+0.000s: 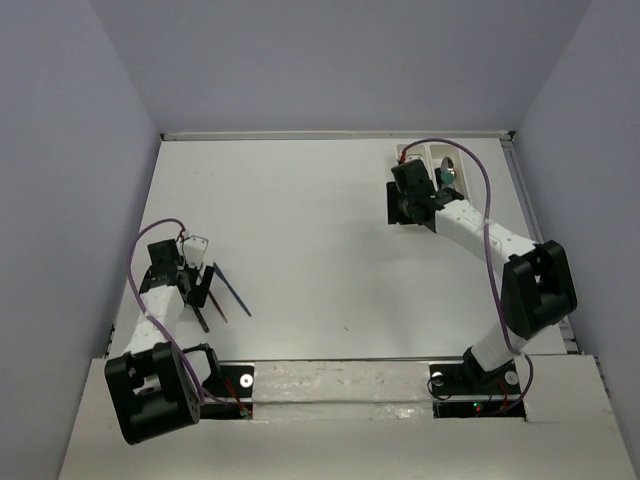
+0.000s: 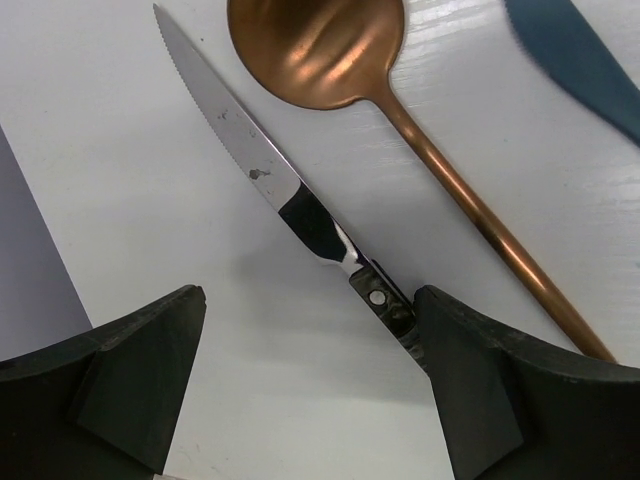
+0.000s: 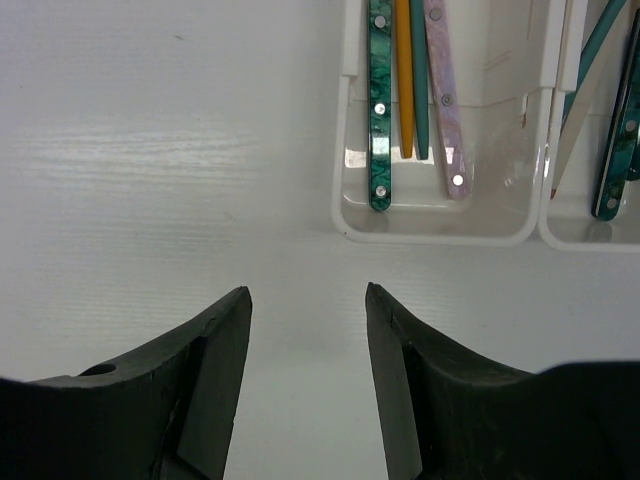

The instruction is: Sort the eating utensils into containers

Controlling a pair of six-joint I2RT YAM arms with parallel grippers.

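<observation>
My left gripper (image 2: 310, 400) (image 1: 198, 292) is open, low over the table's left side. A black-handled, steel-bladed knife (image 2: 250, 160) lies slantwise between its fingers, the handle end touching the right finger (image 2: 480, 380). Beside the knife lie a copper spoon (image 2: 320, 45) and a blue knife (image 2: 580, 55). In the top view the blue knife (image 1: 232, 290) and copper spoon (image 1: 216, 305) lie just right of that gripper. My right gripper (image 3: 308, 300) (image 1: 400, 208) is open and empty, just short of the two joined white containers (image 3: 440, 232) (image 1: 425, 160). The near container holds green, orange, teal and pink handles.
The second tray (image 3: 590, 240) holds teal and pale utensils, and a silver spoon bowl (image 1: 447, 170) shows in it. Grey walls close in the table on the left, back and right. The arm bases sit on the near ledge.
</observation>
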